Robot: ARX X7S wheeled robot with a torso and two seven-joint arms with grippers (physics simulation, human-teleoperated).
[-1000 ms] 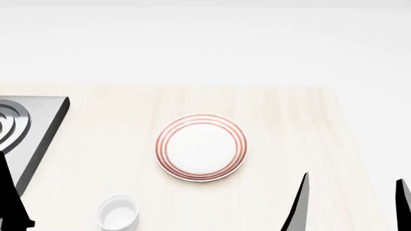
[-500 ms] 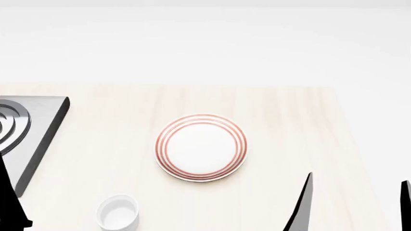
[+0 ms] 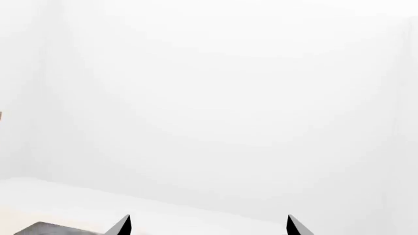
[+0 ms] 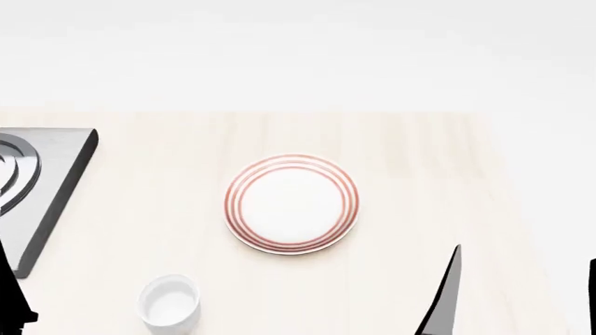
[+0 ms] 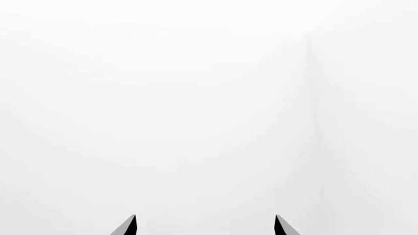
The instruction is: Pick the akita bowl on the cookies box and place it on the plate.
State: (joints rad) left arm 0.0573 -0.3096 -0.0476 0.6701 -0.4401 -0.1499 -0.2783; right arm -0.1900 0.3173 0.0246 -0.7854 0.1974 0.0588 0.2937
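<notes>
The plate (image 4: 292, 203), white with thin red rings, lies in the middle of the pale wooden table (image 4: 437, 174) in the head view. The akita bowl and the cookies box are out of view. My right gripper (image 4: 524, 257) hovers over the table's near right part, open, its dark fingers (image 4: 447, 296) wide apart and nothing between them. In the right wrist view this gripper (image 5: 205, 225) faces only a blank white wall. One dark finger (image 4: 10, 296) of my left arm shows at the near left edge. The left gripper (image 3: 207, 226) is open and empty.
A small plain white cup (image 4: 169, 301) stands near the front left of the table. A grey stove top (image 4: 51, 185) with a ringed burner occupies the left edge. The table's right edge (image 4: 521, 209) runs close to my right gripper.
The head view has shifted: the plate, stove and far table edge sit slightly higher in the picture. The right gripper's fingers have slid a little to the right. Nothing was grasped.
</notes>
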